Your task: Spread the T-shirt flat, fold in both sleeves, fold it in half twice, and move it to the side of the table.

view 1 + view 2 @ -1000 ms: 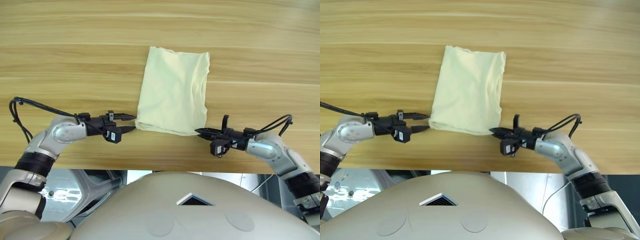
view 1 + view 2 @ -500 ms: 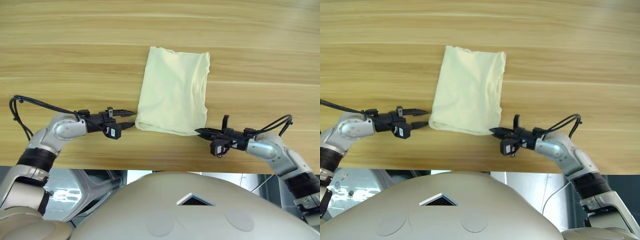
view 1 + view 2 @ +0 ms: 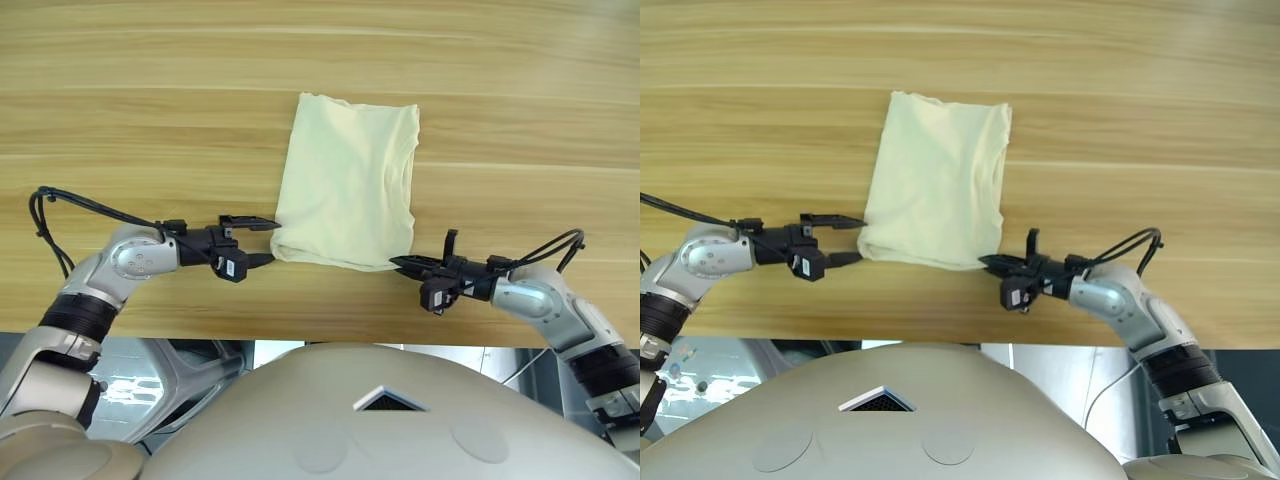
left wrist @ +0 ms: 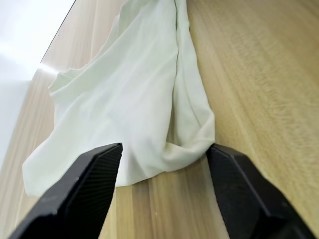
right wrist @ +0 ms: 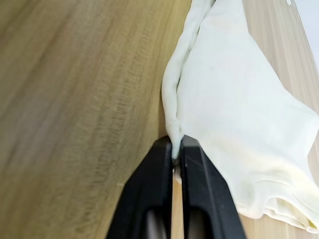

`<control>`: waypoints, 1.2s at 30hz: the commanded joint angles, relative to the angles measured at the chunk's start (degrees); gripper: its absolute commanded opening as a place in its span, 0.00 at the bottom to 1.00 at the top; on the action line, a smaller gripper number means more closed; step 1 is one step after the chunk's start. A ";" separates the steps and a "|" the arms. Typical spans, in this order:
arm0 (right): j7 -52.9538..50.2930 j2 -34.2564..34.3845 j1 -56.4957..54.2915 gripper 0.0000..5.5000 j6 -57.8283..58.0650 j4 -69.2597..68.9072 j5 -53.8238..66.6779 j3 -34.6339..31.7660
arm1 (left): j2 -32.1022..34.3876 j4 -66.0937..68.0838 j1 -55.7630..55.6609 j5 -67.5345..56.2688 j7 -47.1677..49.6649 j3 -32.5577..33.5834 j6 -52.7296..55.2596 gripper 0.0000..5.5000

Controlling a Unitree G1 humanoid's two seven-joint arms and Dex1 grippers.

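One T-shirt, one table, two grippers. Head view: the folded T-shirt lies mid-table. Your left gripper gapes wide at its 7 o'clock corner, and your right gripper is pinched onto the 5 o'clock corner. Left wrist view: both fingers straddle that corner, so push in and catch every layer before closing. Right wrist view: jaws clamp the cloth edge tight. Lift both corners level toward 12 o'clock.

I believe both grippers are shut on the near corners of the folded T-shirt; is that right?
Not quite: the right gripper is shut on its T-shirt corner, but the left gripper is open around the other corner, as the left wrist view shows.
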 commanded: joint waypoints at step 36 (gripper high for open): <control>7.69 -15.90 13.10 0.01 -14.35 -10.30 18.55 -3.39 | 11.67 -17.64 13.30 -22.49 -15.54 -6.10 -2.03 0.02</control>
